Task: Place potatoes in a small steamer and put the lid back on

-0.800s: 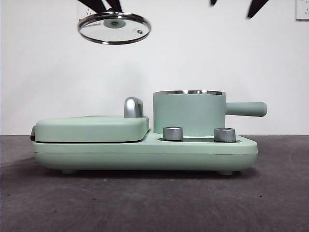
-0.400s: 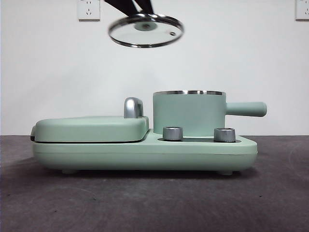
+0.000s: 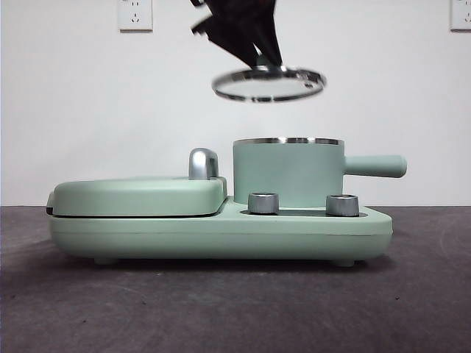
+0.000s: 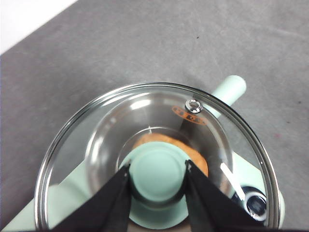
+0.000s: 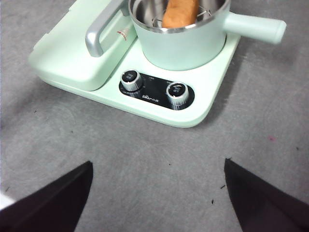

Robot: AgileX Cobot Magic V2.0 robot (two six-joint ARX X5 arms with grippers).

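The lid [image 3: 269,83], pinched by its knob in the left gripper [image 4: 158,175], has swung from upper left of the front view to hang just above the steamer [image 3: 288,172], nearly centred; the potato [image 5: 180,12] lies inside, so only lowering seems left. The right gripper [image 5: 157,193] waits, jaws spread. Clear air separates the rims; the griddle handle [image 3: 203,163] stands just left.

No legible text. Small white print on the black control panel [image 5: 157,93] between the dials, and an orange mark on the lid [image 4: 189,115], cannot be read.
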